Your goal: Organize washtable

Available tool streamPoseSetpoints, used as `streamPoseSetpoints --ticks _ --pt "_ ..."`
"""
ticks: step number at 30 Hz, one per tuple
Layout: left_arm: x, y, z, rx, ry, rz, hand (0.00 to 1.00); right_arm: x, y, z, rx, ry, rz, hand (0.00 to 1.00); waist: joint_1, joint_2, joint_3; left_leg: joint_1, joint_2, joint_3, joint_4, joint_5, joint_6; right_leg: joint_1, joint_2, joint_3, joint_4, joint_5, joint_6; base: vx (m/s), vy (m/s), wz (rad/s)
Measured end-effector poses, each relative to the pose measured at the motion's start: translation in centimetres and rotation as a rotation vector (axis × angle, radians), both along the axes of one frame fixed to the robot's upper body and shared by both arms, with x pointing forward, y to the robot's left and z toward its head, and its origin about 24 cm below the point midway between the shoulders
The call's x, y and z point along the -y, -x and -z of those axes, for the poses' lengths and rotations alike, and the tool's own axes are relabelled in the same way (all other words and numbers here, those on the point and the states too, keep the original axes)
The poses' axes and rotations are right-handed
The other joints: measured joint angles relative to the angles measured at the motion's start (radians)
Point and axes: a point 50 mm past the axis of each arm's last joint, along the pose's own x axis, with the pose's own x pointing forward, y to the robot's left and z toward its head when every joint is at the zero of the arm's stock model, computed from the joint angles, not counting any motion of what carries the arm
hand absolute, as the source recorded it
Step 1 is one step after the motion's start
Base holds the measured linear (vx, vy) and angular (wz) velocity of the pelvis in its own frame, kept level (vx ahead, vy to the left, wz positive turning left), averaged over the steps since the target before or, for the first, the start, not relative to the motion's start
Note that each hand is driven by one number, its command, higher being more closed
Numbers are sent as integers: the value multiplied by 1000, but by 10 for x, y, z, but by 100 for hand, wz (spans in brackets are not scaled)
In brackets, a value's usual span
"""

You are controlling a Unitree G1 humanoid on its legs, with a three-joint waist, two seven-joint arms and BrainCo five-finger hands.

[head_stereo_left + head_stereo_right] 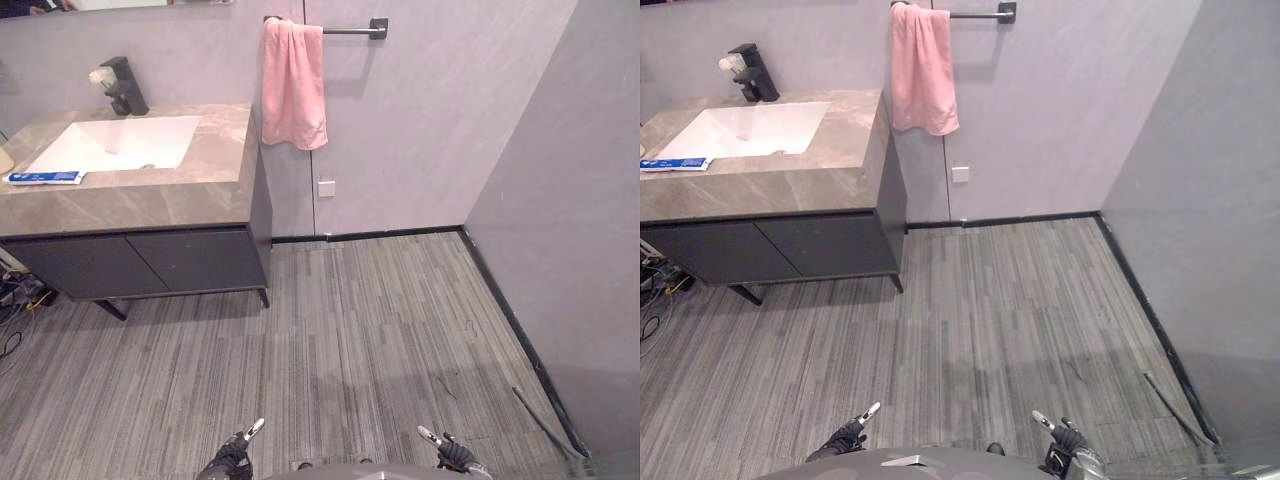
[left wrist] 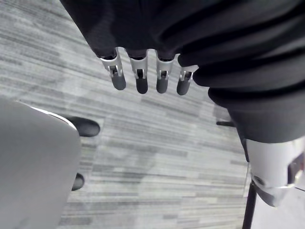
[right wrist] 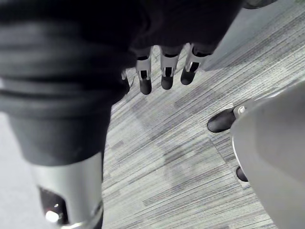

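The room is a small bathroom with grey walls and a striped grey floor (image 1: 380, 330). The washtable (image 1: 180, 200) stands at the far left, well apart from me. It has a white sink (image 1: 110, 145), a black faucet (image 1: 125, 85) behind the sink, and a blue and white tube (image 1: 45, 178) lying flat just beside the front left corner of the sink. This tube is one of two loose things that I can make out on the stone top. A pink towel (image 1: 293, 85) hangs on the bar (image 1: 350, 31) next to the washtable.

My left hand (image 1: 235, 450) and right hand (image 1: 450, 452) hang low at the bottom of the head views, over the bare floor. In the wrist views the left fingers (image 2: 138, 78) and the right fingers (image 3: 167, 76) are straight and relaxed, and they hold nothing.

I judge that the step now is the approach, because nothing is within reach. To do it well, I would first turn the body to the left until the sink is in the middle of the view, and then walk close. I would keep both hands low and near the body while walking, so they do not hit the dark cabinet (image 1: 190, 262) or the edge of the top. I would raise a hand only when I stand square before the tube.
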Motion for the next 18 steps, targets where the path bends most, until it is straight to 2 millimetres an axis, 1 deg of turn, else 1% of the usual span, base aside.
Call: streamPoseSetpoints --ticks 5,9,18 --pt "5 -1 1 1 14 4 0 -1 0 0 1 -6 14 0 -1 -2 -1 -2 -2 -3 0 0 0 0 -2 -6 -3 -1 6 24 -3 2" --pt "6 -2 1 -1 4 35 0 -2 0 0 2 -7 10 0 -1 -3 -2 0 -2 -3 10 4 7 4 -3 -9 -4 -1 6 57 -12 1" --pt "6 -2 1 -1 3 44 0 -5 -4 0 7 -9 -16 0 -2 -4 -2 3 -2 -4 10 4 7 7 -3 -13 -3 0 4 18 -4 0"
